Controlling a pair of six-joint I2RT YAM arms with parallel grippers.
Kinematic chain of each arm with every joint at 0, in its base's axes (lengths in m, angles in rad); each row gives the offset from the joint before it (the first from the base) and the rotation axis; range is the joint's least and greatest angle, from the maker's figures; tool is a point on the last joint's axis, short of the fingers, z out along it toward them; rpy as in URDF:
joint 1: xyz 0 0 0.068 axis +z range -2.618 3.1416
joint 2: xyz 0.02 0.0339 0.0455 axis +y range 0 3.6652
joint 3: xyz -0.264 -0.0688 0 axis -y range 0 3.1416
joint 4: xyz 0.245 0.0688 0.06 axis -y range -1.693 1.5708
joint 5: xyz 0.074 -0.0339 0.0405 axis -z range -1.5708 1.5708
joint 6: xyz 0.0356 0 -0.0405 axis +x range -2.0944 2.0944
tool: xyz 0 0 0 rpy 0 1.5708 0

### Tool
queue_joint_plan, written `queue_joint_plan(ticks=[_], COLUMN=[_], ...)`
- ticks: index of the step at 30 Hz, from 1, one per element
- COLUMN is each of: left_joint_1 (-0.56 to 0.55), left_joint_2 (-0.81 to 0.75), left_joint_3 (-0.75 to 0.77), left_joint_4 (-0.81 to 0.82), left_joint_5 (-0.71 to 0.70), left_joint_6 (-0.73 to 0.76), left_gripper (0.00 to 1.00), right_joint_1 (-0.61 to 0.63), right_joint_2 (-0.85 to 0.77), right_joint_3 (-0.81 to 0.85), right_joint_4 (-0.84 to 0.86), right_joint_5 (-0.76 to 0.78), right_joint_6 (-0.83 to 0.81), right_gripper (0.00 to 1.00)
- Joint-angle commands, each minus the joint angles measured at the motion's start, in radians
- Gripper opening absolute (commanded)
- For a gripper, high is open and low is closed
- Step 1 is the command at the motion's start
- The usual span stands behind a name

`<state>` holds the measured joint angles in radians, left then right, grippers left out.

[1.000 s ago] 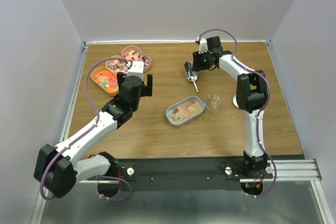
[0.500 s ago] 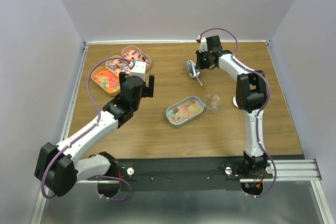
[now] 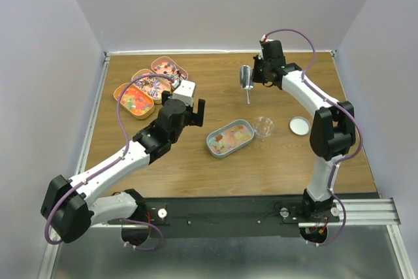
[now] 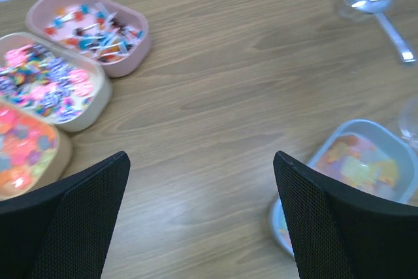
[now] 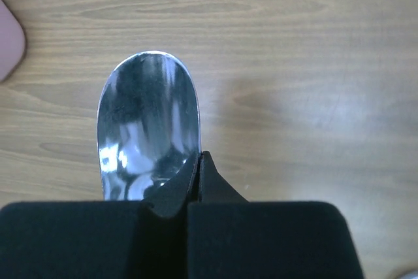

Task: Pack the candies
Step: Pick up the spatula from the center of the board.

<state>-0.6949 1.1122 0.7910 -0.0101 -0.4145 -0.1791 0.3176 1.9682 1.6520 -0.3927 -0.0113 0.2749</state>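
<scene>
Right gripper (image 5: pixel 198 168) is clamped shut on the scoop (image 5: pixel 147 129), far centre; left gripper (image 4: pixel 201 161) is held wide open, empty. A handover is judged next, so a reach right to the scoop with the left gripper is called for. Counted: three trays (image 4: pixel 138 49) far left, one tin (image 3: pixel 209 142), one cup (image 3: pixel 263 127), one lid (image 3: pixel 300 125), one scoop.

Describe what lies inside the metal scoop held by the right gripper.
The scoop shows only bare shiny metal and reflections; nothing lies in the visible part of its bowl. Its near end is covered by the right gripper, shut on the rim, so that part cannot be checked.
</scene>
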Motion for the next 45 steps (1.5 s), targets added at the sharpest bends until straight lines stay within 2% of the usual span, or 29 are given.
queue_joint_plan(ticks=[1, 3, 7, 9, 13, 19, 28, 33, 36, 38, 44, 45], left_joint_1=[-0.152, -0.238, -0.325, -0.347, -0.347, -0.347, -0.347, -0.347, -0.347, -0.347, -0.347, -0.347], left_joint_2=[0.044, 0.075, 0.129, 0.149, 0.158, 0.218, 0.339, 0.406, 0.429, 0.442, 0.457, 0.463], left_joint_3=[0.045, 0.060, 0.102, 0.105, 0.051, 0.011, 0.109, 0.198, 0.218, 0.231, 0.232, 0.231], left_joint_4=[0.070, 0.104, 0.179, 0.237, 0.369, 0.498, 0.470, 0.340, 0.309, 0.288, 0.271, 0.269], left_joint_5=[0.030, 0.014, 0.000, -0.003, 0.014, 0.005, 0.020, 0.006, 0.013, 0.013, 0.003, 0.003], left_joint_6=[-0.049, -0.048, 0.002, 0.013, 0.027, 0.059, 0.003, -0.031, -0.049, -0.056, -0.076, -0.077], left_gripper=[0.98, 0.98, 0.98, 0.97, 0.84, 0.81, 0.77, 0.77, 0.72, 0.63, 0.60, 0.56], right_joint_1=[0.087, 0.112, 0.170, 0.193, 0.210, 0.212, 0.210, 0.215, 0.221, 0.222, 0.229, 0.230], right_joint_2=[-0.146, -0.195, -0.221, -0.227, -0.265, -0.316, -0.345, -0.341, -0.336, -0.331, -0.327, -0.328], right_joint_3=[-0.115, -0.146, -0.143, -0.136, -0.158, -0.169, -0.192, -0.202, -0.199, -0.196, -0.184, -0.179], right_joint_4=[-0.017, -0.049, -0.171, -0.207, -0.259, -0.294, -0.304, -0.304, -0.304, -0.304, -0.304, -0.304], right_joint_5=[0.278, 0.365, 0.404, 0.465, 0.455, 0.418, 0.413, 0.413, 0.419, 0.419, 0.425, 0.427], right_joint_6=[0.214, 0.275, 0.366, 0.401, 0.458, 0.494, 0.504, 0.503, 0.503, 0.507, 0.514, 0.514], right_gripper=[0.01, 0.01, 0.01, 0.01, 0.01, 0.01, 0.01, 0.01, 0.01, 0.01, 0.01, 0.01])
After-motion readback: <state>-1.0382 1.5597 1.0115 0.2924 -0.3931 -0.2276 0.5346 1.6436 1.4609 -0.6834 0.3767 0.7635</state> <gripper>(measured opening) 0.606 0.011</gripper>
